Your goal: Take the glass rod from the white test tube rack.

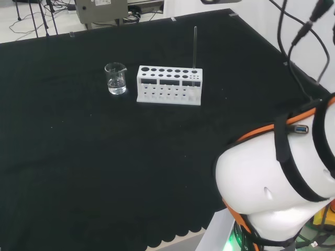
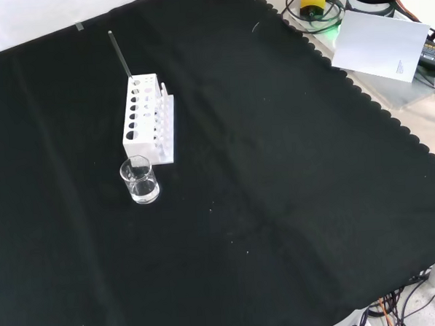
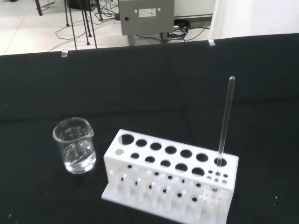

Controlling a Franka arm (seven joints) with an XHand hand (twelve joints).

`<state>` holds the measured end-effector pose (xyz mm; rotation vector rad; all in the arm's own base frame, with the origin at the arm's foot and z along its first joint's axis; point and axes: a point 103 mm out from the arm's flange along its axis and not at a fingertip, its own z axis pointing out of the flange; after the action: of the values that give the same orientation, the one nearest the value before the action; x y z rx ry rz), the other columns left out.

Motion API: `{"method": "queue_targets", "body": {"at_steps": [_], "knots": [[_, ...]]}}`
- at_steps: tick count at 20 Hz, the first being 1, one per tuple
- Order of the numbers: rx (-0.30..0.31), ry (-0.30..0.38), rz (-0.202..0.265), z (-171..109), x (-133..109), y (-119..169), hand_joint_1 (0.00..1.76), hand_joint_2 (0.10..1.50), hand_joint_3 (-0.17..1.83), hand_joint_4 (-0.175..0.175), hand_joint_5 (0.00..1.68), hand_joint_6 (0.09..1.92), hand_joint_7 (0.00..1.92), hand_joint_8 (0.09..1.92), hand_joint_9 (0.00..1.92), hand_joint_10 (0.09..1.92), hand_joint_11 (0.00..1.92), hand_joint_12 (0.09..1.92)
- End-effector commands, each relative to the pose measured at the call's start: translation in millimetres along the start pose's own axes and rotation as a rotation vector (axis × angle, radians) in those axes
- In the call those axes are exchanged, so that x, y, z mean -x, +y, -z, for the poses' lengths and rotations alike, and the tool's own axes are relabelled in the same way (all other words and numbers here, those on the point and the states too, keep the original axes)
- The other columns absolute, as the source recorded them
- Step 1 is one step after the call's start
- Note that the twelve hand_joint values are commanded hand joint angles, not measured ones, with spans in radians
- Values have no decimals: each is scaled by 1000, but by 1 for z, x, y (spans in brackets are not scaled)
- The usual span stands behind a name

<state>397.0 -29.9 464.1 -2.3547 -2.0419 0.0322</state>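
**Rod untouched, reach just begun**

While the arm [image 1: 277,183] is folded back at the head view's 4 o'clock corner, well apart from the ware, I cannot tell whether the hand is released, clenched or grasping. Judging by the arm's position, the task is at its very start: the approach.

Out from the arm, the rack [image 1: 169,84] stands near the head view's centre, toward 12 o'clock. The rod [image 1: 194,49] stands nearly upright in a hole at the rack's 3 o'clock end in that view; in the front view it rises from the rack's 12 o'clock end [image 2: 120,55]. A beaker [image 1: 115,78] sits just beside the rack at its 9 o'clock end.

Next, I judge, the hand must travel over to the rod's exposed upper length, close on it, and lift straight up so it clears the hole without tipping the rack.
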Motion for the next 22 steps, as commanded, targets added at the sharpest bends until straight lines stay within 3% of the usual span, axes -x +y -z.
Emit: {"method": "queue_targets", "body": {"at_steps": [1,4,6,10,14,17,22], "knots": [[25,18,-37,-1,37,59,561,919,461,-142,36,87,0,797,246,935,218,1426],[16,14,-35,-6,52,75,562,915,469,-144,41,87,3,863,301,936,228,1427],[23,19,-8,-11,61,83,561,915,471,-145,43,87,20,890,333,942,234,1429],[2,23,-30,-23,76,101,563,914,475,-148,55,87,85,931,401,958,261,1434],[-2,30,-30,-34,82,118,568,912,479,-153,73,87,148,961,458,963,293,1428],[-1,8,-37,-32,66,126,573,910,484,-161,103,87,214,986,507,964,323,1424],[-25,42,-52,-49,90,140,579,909,489,-175,191,87,312,1014,572,967,385,1414]]}}
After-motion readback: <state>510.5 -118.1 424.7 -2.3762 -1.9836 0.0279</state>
